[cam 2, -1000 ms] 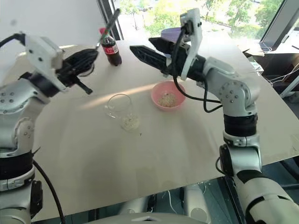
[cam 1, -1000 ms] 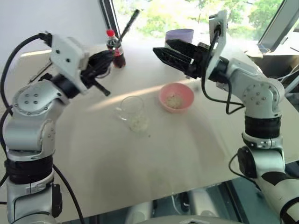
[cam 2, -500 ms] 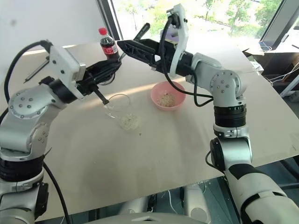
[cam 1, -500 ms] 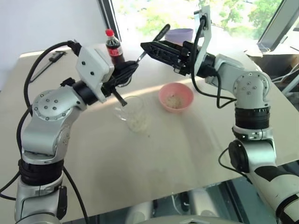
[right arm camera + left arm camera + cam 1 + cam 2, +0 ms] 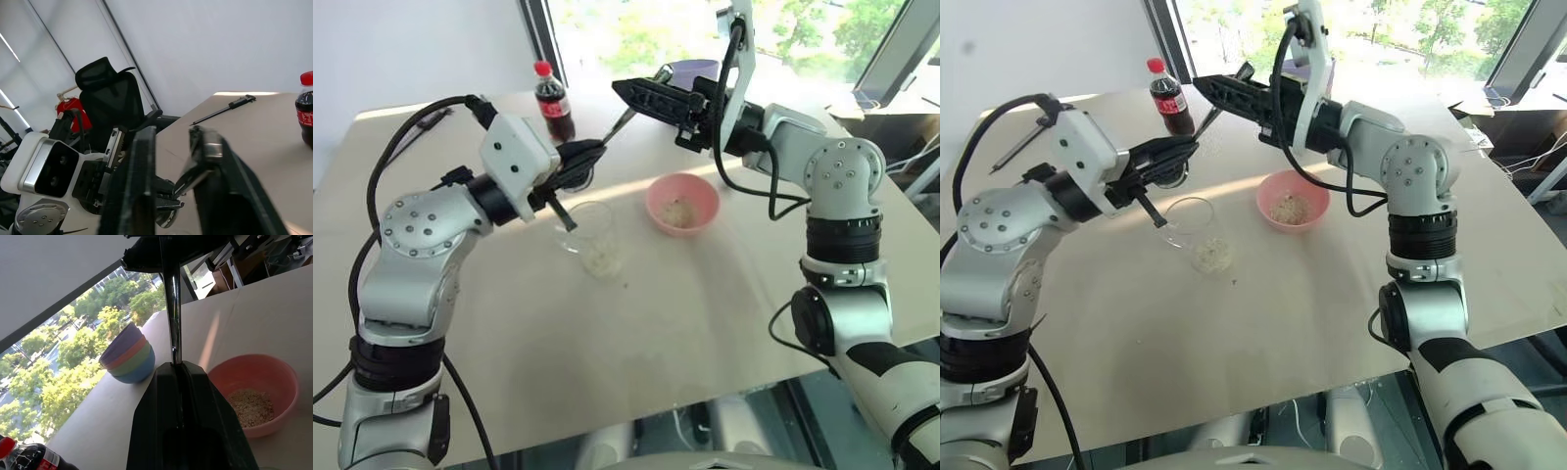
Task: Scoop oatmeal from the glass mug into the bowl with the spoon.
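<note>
The left gripper (image 5: 582, 162) is clamped on the spoon (image 5: 172, 318), whose shaft rises up toward the right gripper (image 5: 631, 93). The right gripper's fingers (image 5: 142, 196) are still open at the spoon's far end. Below them the mug (image 5: 590, 232) stands on the table (image 5: 636, 323), oatmeal (image 5: 604, 260) inside. The bowl (image 5: 682, 204) sits just beside it, oatmeal in it too.

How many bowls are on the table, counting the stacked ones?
5. One shallow pink plastic bowl holding oatmeal sits mid-table; a stack of purple, pink, green and blue bowls stands at the far edge. More could be nested unseen.
</note>
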